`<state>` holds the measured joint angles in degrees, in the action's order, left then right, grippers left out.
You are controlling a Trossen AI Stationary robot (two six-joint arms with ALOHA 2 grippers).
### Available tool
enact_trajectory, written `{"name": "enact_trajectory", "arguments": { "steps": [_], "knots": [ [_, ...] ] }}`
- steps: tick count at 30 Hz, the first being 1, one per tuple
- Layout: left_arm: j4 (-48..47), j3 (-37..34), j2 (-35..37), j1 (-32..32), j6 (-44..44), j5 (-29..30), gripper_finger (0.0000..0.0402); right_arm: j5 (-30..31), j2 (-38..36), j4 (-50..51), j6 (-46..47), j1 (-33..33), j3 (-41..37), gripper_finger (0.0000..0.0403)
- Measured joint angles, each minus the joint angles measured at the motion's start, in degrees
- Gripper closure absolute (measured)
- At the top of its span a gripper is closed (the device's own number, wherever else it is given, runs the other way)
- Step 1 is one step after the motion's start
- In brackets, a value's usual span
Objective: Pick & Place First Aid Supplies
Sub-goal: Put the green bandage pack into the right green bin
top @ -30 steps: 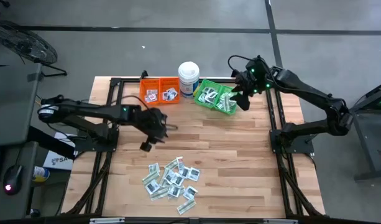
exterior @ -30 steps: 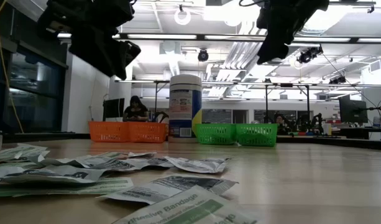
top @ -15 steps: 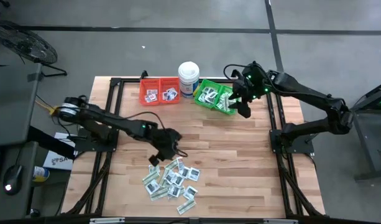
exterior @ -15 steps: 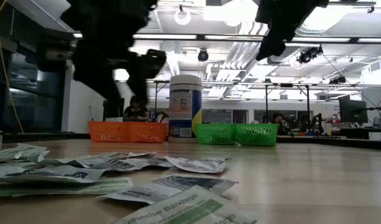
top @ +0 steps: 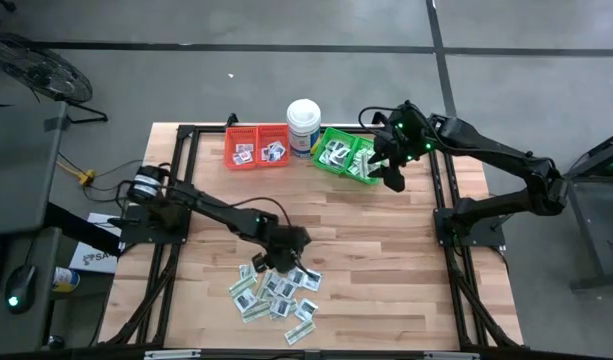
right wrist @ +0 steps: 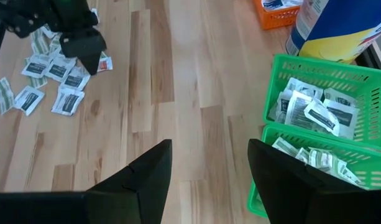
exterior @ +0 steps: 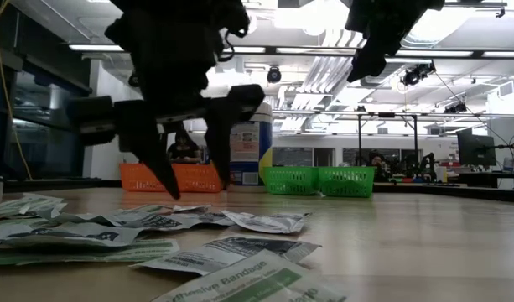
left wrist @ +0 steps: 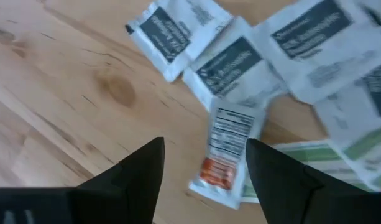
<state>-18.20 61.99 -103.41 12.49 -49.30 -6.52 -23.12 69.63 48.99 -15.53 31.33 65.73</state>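
Observation:
The first aid supplies point(top: 276, 290) lie as a loose pile of flat white and green-striped packets on the wooden table, near its front edge. My left gripper point(top: 284, 262) hangs open just above the pile's far edge, pointing steeply down. In the left wrist view its fingers point(left wrist: 202, 149) stand on either side of a small packet with an orange mark point(left wrist: 222, 155), without touching it. My right gripper point(top: 391, 176) is open and empty, held high beside the green bins point(top: 348, 157). More packets lie in those bins point(right wrist: 314, 115).
Two red-orange bins point(top: 258, 146) holding a few packets stand at the far edge, with a tall white tub point(top: 303, 122) between them and the green bins. Bare wood point(top: 386, 260) lies between the pile and the bins. People sit in the room beyond the table.
My left gripper has swung from near the red-orange bins toward the table's near edge and right, sinking to just above the pile's far edge. It has rolled about its own line, and its fingers have spread wider. My right gripper has shifted slightly toward the near edge.

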Motion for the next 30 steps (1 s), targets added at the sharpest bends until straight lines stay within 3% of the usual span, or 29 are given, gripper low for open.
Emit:
{"name": "enact_trajectory", "arguments": {
  "steps": [24,30],
  "knots": [
    [-6.96,2.39,-5.73,0.0,-1.46,-2.29,0.0183,-0.43,0.02,0.0,0.15,0.0,0.0,0.0199],
    [-8.47,2.39,-6.77,-0.07,-1.42,-2.26,0.0232,-0.43,0.02,-0.17,0.26,0.0,0.0,0.0199]
  ]
}}
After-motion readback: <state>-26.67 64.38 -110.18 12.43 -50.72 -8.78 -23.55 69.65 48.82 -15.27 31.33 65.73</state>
